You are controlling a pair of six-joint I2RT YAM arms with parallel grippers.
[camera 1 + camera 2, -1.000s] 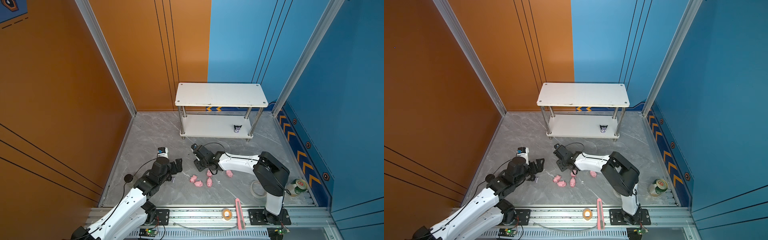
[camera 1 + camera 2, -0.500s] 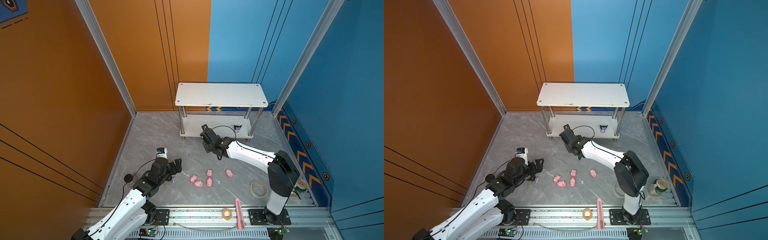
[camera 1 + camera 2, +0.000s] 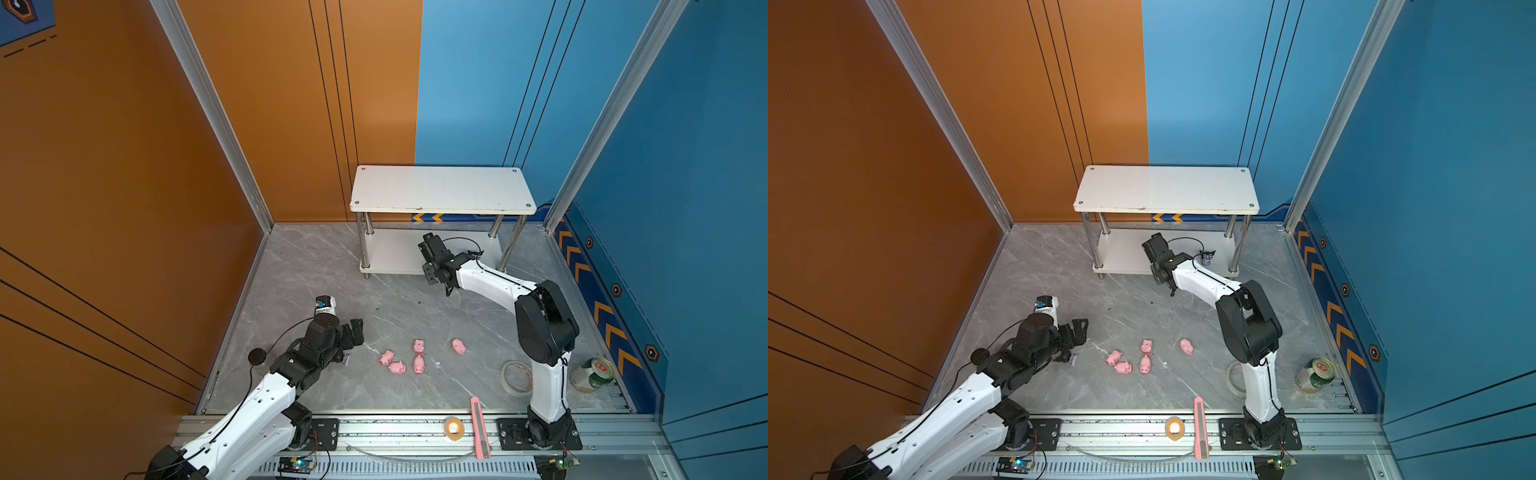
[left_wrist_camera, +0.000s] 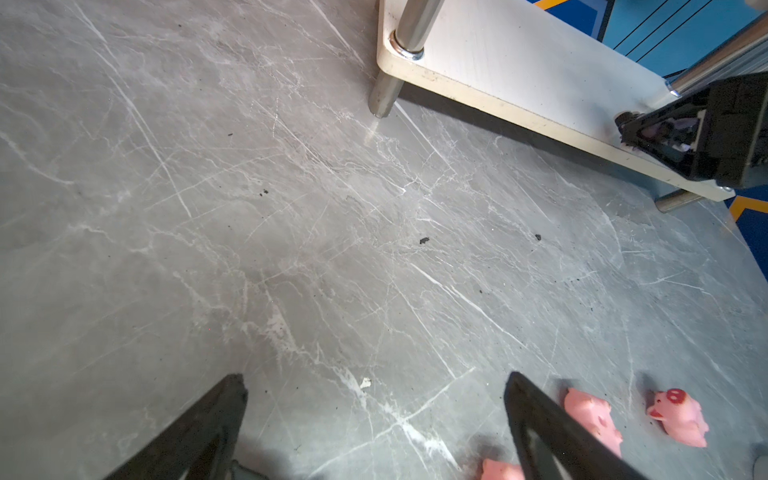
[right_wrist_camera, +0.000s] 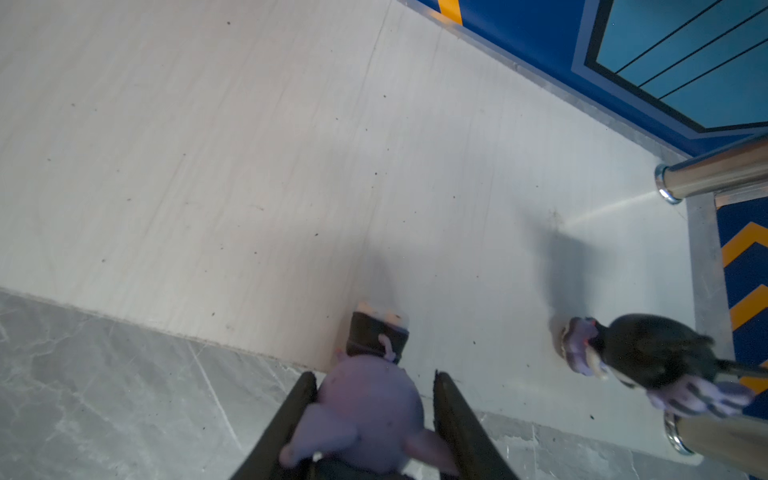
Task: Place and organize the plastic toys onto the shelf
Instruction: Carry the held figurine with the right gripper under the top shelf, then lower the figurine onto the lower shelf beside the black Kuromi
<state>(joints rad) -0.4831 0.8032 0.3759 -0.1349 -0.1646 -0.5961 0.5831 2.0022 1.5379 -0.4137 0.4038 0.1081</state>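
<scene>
- Right gripper clamps a purple figurine over the front edge of the shelf, lower board
- Left gripper gapes wide beside pink pigs on the table

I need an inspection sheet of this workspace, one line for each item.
surface: grey marbled floor, small dark specks.
job's things: five pink pigs on floor; placed figurine on shelf lower board; purplish thing beside left arm, unclear.
clutter: utility knife, two tape rolls, can.
grippers: left gripper jaws open, empty; right gripper jaws shut on held figurine.
cables: black cable loops at right wrist.
surroundings: orange and blue walls, aluminium posts.
</scene>
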